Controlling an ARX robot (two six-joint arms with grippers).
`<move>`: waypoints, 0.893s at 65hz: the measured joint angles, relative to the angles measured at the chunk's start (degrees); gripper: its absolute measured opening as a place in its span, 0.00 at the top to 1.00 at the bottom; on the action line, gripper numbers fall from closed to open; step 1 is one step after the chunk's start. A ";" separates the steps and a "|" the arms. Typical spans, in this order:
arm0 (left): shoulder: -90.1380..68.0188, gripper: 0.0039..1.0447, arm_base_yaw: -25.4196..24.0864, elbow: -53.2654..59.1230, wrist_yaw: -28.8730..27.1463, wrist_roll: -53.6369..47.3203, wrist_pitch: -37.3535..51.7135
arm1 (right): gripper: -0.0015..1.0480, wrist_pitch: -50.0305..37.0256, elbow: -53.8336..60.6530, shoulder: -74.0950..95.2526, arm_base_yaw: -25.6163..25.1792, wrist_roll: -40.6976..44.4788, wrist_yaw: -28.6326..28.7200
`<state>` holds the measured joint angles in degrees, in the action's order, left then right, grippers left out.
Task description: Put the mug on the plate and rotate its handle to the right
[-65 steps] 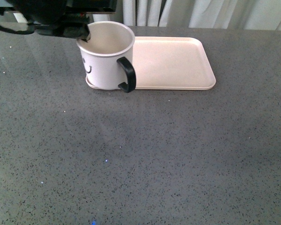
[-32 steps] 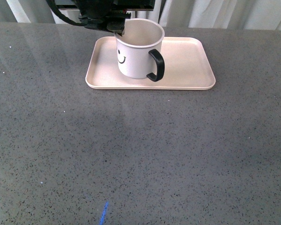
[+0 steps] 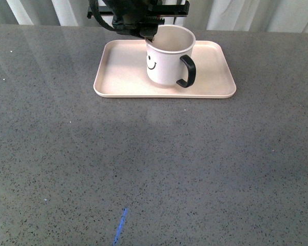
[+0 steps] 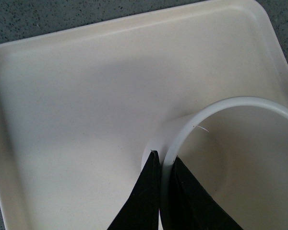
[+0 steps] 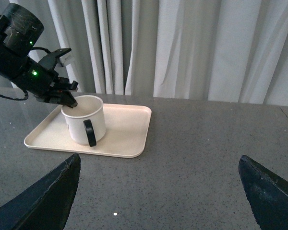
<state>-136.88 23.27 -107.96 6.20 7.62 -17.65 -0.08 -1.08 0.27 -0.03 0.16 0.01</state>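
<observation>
- The mug point(image 3: 167, 66) stands upright near the middle of the plate point(image 3: 118, 69), its smiley face turned front-left.
- Its black handle point(image 3: 188, 72) points front-right.
- The left claw point(image 4: 161, 162) is clamped on the mug's rim, one finger inside and one outside.
- The right claw point(image 5: 157, 160) is spread wide and holds nothing, above the grey table point(image 3: 154, 169), well apart from the plate.

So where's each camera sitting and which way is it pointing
Front view: on the robot's body, facing forward over the table; left gripper pinches the mug on the plate.
Left wrist view: above the plate, looking down along that gripper's fingers.
Right wrist view: held back, looking across toward curtains; right gripper open.
All three share mug and plate.
</observation>
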 joint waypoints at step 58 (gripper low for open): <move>-1.90 0.55 0.00 -1.05 2.12 0.31 1.92 | 0.09 0.00 0.00 0.00 0.00 0.00 0.00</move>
<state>-138.78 23.27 -109.01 8.32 7.92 -15.73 -0.08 -1.08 0.27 -0.03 0.16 0.01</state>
